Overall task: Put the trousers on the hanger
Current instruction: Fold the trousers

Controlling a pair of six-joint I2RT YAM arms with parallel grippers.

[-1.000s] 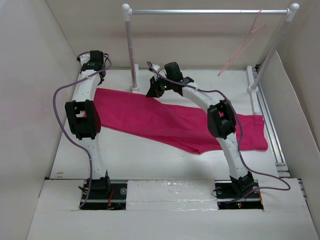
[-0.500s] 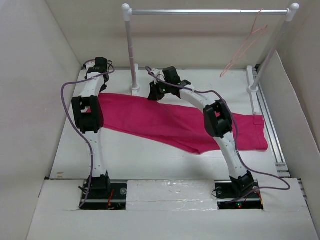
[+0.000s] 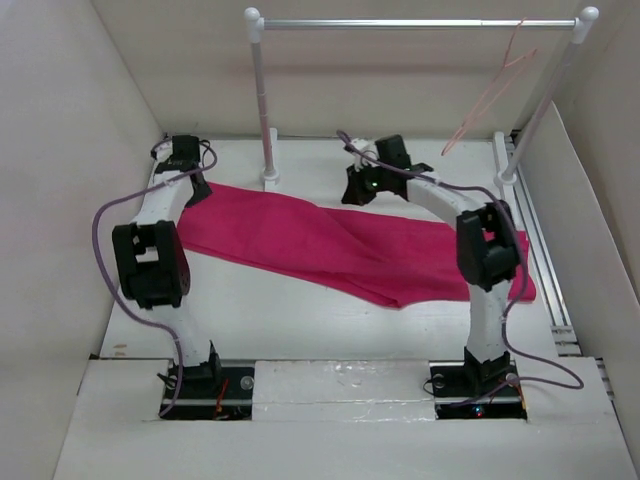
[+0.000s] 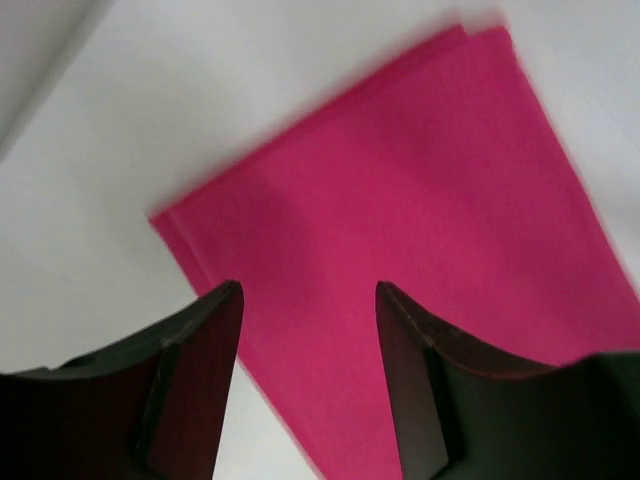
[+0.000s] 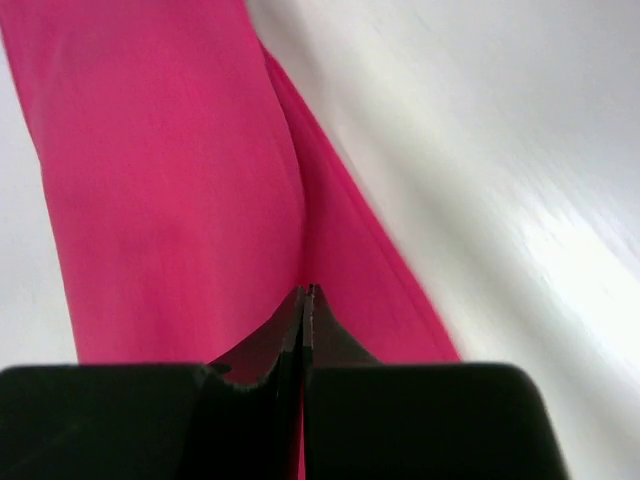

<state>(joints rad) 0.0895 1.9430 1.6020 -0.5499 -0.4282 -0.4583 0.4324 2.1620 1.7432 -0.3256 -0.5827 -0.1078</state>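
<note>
The trousers (image 3: 330, 245) lie flat on the table (image 3: 260, 300). The left gripper (image 4: 308, 300) hovers over one end, fingers spread. The right gripper (image 5: 305, 292) has fingers pressed together.

Open, bare table (image 3: 300, 320) along the near side, between the arm bases and the trousers (image 3: 330, 245). Flat cloth across the middle, lying low on the surface. Barred at the back by the rail (image 3: 415, 22) on two white posts, with the left post (image 3: 263, 110) just beside the cloth's far edge. Free gap under the rail between the posts, narrowed by the hanger (image 3: 481, 103) dangling near the right post (image 3: 540, 110). Hemmed in by walls (image 3: 60, 150) on both sides.
</note>
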